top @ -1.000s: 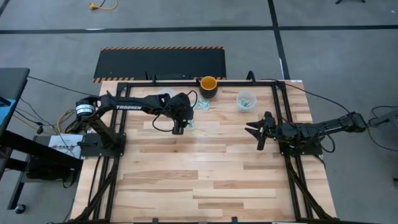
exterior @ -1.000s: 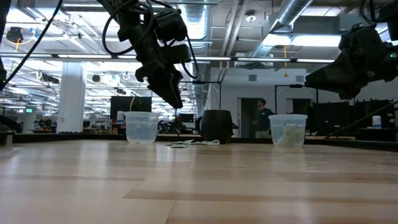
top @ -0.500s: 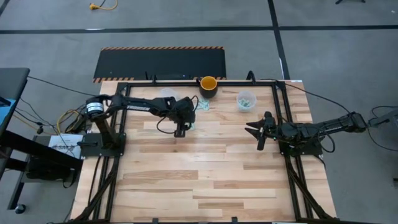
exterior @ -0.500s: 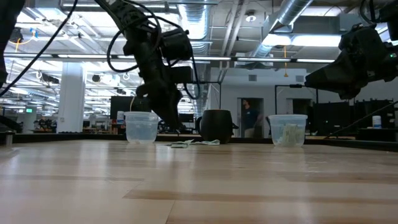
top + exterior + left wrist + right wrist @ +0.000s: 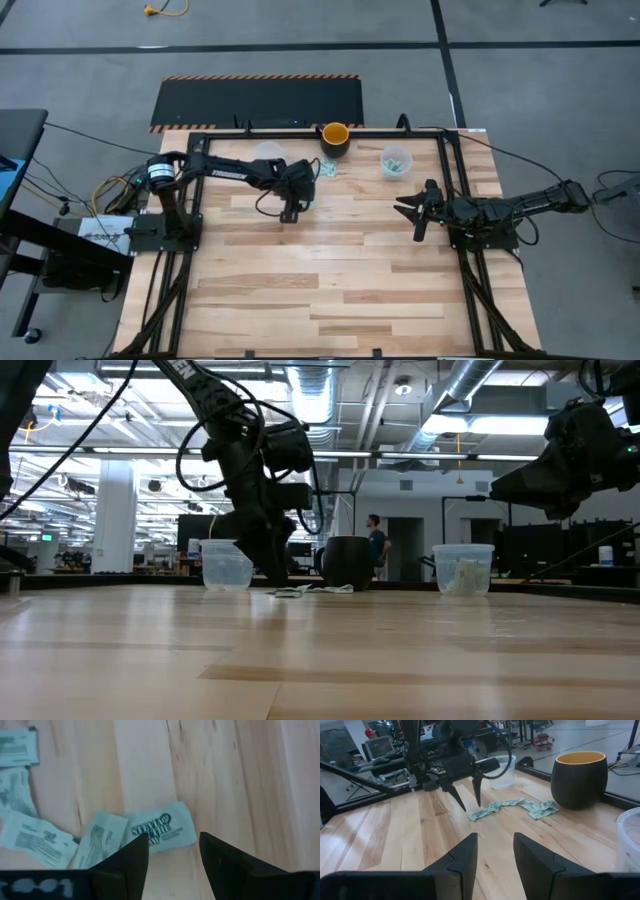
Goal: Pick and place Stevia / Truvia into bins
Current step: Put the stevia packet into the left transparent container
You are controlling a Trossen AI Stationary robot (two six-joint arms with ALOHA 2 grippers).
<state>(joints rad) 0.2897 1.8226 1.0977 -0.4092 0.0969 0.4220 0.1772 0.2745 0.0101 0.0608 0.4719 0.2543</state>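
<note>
Light green and white Stevia sachets (image 5: 520,805) lie flat in a loose row on the wood, near the yellow-orange cup; in the high view the sachets (image 5: 324,170) show just before that cup. One printed sachet (image 5: 162,827) lies at the near end of the row. My left gripper (image 5: 172,840) is open and slants down just above this sachet, a fingertip on either side of its near edge; the same left gripper (image 5: 471,806) shows close over the wood. Two clear bins stand at the far edge: the left bin (image 5: 268,153) and the right bin (image 5: 396,161), which holds sachets. My right gripper (image 5: 495,837) waits open at the right.
The yellow-orange cup with a dark outside (image 5: 335,138) stands between the two bins at the far edge. Black frame rails (image 5: 455,190) run along the table's sides. Bare wood (image 5: 330,280) spreads toward the near edge. A person (image 5: 375,545) walks in the room behind.
My left gripper has come down toward the table over the near end of the sachet row and tipped steeper, its fingers still apart. The sachets have not moved. The person in the room behind has walked toward the left.
</note>
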